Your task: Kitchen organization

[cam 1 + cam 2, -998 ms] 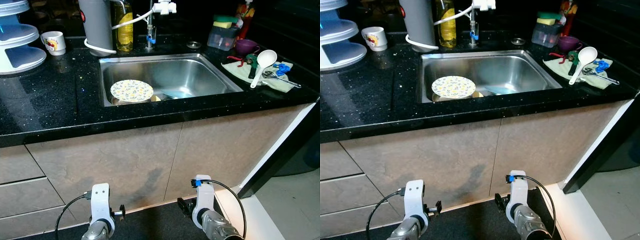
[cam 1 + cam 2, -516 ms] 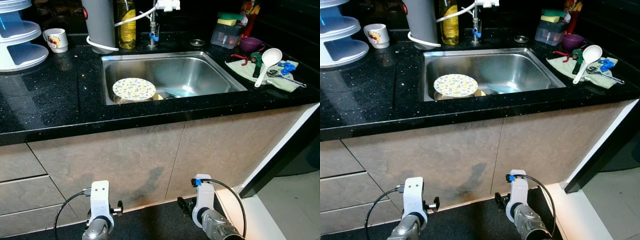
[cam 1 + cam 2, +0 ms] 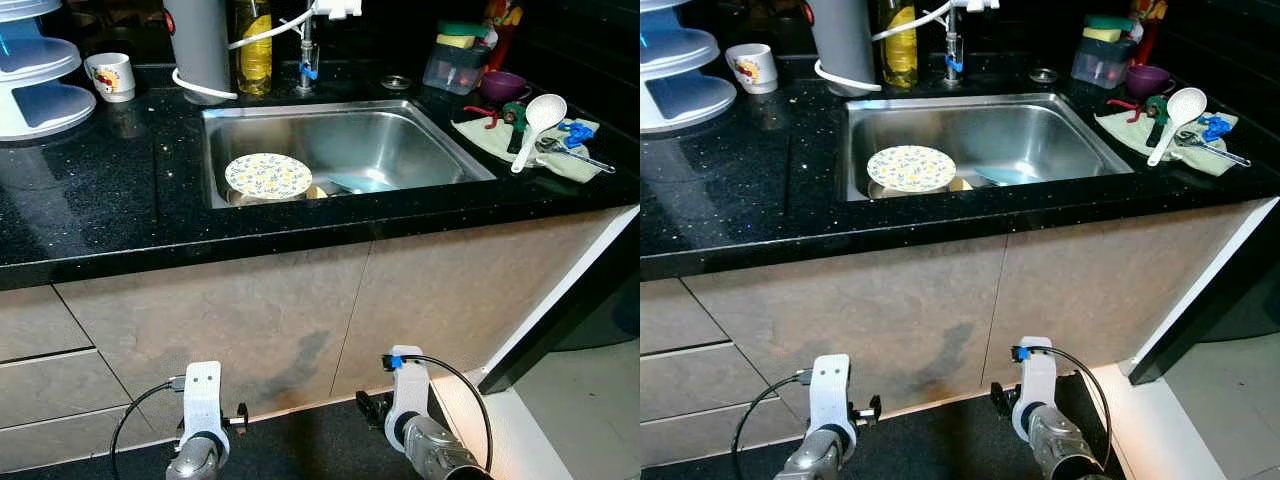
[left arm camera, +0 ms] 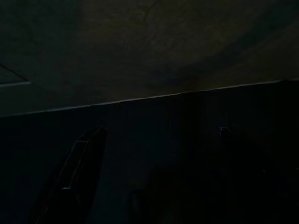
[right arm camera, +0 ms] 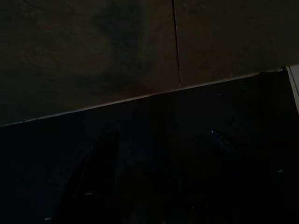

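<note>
Countertop of black speckled stone [image 3: 90, 200] runs across, and the stainless steel sink [image 3: 400, 112] is our landmark. Far left of the sink sits a white tiered rack [image 3: 40, 100], then a small white printed mug [image 3: 108, 75]. Inside the sink, at its left end, lies a round yellow-flowered plate [image 3: 267, 176]. Right of the sink, a white plastic ladle [image 3: 538, 125] rests on a pale green cloth [image 3: 490, 135]. Left gripper [image 4: 159, 177] and right gripper [image 5: 159, 179] hang low by the cabinet, fingers spread, holding nothing. Looks like approach stage; next, I'd say, an arm must rise to the plate.
</note>
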### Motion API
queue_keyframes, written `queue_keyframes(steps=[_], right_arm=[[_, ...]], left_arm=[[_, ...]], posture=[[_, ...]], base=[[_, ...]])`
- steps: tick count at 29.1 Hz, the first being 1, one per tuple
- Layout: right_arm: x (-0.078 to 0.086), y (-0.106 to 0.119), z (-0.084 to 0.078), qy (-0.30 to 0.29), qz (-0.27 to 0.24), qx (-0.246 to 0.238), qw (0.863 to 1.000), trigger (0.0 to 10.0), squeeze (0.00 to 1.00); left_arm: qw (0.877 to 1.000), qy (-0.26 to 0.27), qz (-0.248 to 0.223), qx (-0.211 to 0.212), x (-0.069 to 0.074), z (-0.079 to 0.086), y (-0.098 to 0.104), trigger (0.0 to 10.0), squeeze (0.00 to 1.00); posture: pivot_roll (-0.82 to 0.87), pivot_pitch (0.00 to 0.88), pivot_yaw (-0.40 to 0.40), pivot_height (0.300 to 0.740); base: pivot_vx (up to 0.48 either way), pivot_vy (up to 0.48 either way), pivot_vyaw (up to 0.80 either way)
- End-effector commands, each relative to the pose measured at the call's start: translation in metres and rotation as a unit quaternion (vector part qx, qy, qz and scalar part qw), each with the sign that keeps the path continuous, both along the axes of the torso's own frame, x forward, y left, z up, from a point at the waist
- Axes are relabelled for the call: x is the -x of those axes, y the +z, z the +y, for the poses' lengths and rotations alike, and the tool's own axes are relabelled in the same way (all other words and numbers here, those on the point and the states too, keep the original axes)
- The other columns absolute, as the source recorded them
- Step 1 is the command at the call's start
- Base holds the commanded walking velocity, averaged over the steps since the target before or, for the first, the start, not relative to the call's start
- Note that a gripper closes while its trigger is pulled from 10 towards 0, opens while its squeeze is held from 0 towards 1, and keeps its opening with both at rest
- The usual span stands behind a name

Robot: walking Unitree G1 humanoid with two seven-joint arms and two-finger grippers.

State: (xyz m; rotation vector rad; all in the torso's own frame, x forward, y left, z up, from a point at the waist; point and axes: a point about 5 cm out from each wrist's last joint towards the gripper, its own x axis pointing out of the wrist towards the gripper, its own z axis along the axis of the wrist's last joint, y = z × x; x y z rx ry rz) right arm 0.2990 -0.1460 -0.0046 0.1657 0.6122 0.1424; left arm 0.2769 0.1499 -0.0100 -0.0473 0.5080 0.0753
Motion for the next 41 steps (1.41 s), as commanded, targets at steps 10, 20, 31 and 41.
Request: queue_keyframes(steps=[10, 20, 31, 41], right_arm=[[0.0015, -0.0022, -0.0009, -0.002, 0.01, 0.008, 1.0, 10.0, 0.0], [0.0002, -0.0005, 0.0004, -0.011, 0.001, -0.005, 1.0, 10.0, 0.0], [0.0006, -0.0009, 0.0005, -0.01, 0.001, 0.0, 1.0, 10.0, 0.0], [-0.0001, -0.0005, 0.0011, -0.008, 0.005, -0.002, 1.0, 10.0, 0.0]], left_arm=[[1.0, -0.017, 0.021, 0.001, 0.0025, -0.0034, -0.0046, 10.0, 0.0], [0.999, -0.036, 0.024, 0.003, 0.0017, -0.0061, -0.0051, 10.0, 0.0], [0.999, -0.05, 0.02, 0.005, 0.0008, -0.0083, -0.004, 10.0, 0.0], [0.999, -0.047, 0.025, 0.005, 0.0002, -0.0075, -0.0042, 10.0, 0.0]], posture=[[-0.06, 0.18, -0.053, 0.74], [-0.06, 0.182, -0.056, 0.74], [-0.06, 0.172, -0.053, 0.74], [-0.05, 0.184, -0.053, 0.74]], base=[[0.0, 0.0, 0.0], [0.0, 0.0, 0.0], [0.0, 0.0, 0.0], [0.0, 0.0, 0.0]])
